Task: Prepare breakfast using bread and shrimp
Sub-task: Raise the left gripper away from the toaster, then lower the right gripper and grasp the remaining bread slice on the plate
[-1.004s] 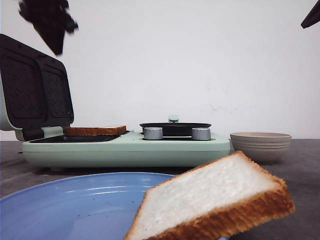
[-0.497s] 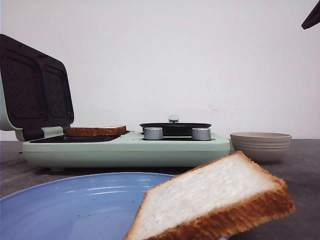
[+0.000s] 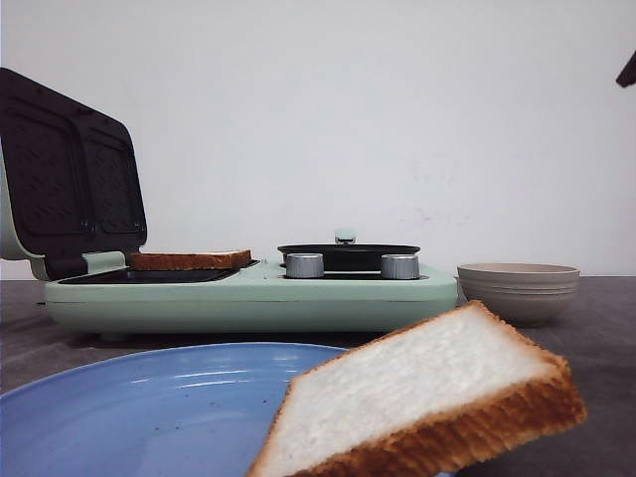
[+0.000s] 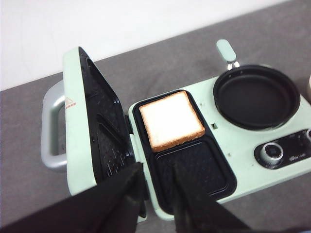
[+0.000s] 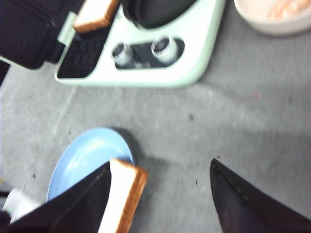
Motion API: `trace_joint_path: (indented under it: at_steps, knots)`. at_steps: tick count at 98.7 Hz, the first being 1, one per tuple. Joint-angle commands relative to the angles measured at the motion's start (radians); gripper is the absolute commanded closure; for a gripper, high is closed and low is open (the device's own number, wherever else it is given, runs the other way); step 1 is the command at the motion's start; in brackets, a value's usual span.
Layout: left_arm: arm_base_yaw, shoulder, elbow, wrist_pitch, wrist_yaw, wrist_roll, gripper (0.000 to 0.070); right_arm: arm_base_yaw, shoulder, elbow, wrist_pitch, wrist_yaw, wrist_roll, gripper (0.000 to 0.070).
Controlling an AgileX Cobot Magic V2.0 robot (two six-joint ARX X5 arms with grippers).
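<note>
One bread slice point(image 4: 171, 120) lies flat in the far cavity of the mint-green sandwich maker point(image 4: 228, 143); it also shows in the front view point(image 3: 189, 260). The second bread slice point(image 3: 427, 397) leans tilted on the edge of the blue plate point(image 3: 149, 407). My left gripper point(image 4: 156, 169) hovers above the maker's near, empty cavity, its jaws slightly apart and empty. My right gripper point(image 5: 160, 164) is wide open and empty, high above the table beside the plate point(image 5: 85, 155); the leaning slice point(image 5: 124, 194) shows by one finger. A beige bowl point(image 5: 272, 22) holds pinkish shrimp point(image 5: 286, 9).
The maker's dark lid point(image 3: 70, 179) stands open at the left. A black round pan point(image 3: 348, 254) and two silver knobs point(image 3: 304, 265) sit on the maker's right half. The bowl point(image 3: 517, 288) stands right of the maker on the grey table.
My left gripper, at the top left of the front view earlier, has risen out of that view. My right gripper's tip at the top right edge has shifted slightly lower.
</note>
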Motion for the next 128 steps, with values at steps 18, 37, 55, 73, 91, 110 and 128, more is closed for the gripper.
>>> trace_joint_path:
  at_steps: [18, 37, 55, 73, 91, 110, 128]
  knots:
    - [-0.003, -0.127, -0.156, 0.122, 0.006, -0.05, 0.062, 0.099, 0.095, 0.011, -0.048, -0.039, -0.008, 0.0307]
    - [-0.003, -0.241, -0.288, 0.153, 0.006, -0.08, 0.062, 0.214, 0.191, -0.006, -0.048, -0.039, 0.003, 0.0306]
    - [-0.003, -0.327, -0.362, 0.151, 0.006, -0.101, 0.062, 0.329, 0.267, -0.013, -0.026, -0.039, 0.008, 0.0306]
    - [-0.003, -0.379, -0.372, 0.146, 0.005, -0.107, 0.062, 0.444, 0.346, -0.014, -0.007, -0.038, 0.022, 0.0306]
    - [-0.003, -0.401, -0.372, 0.149, 0.003, -0.107, 0.062, 0.526, 0.421, -0.014, 0.047, -0.039, 0.026, 0.0307]
    - [-0.003, -0.401, -0.372, 0.146, 0.002, -0.107, 0.062, 0.562, 0.484, -0.014, 0.101, -0.075, 0.026, 0.0307]
    - [-0.003, -0.401, -0.372, 0.147, 0.001, -0.106, 0.062, 0.572, 0.529, -0.015, 0.11, -0.079, 0.026, 0.0307]
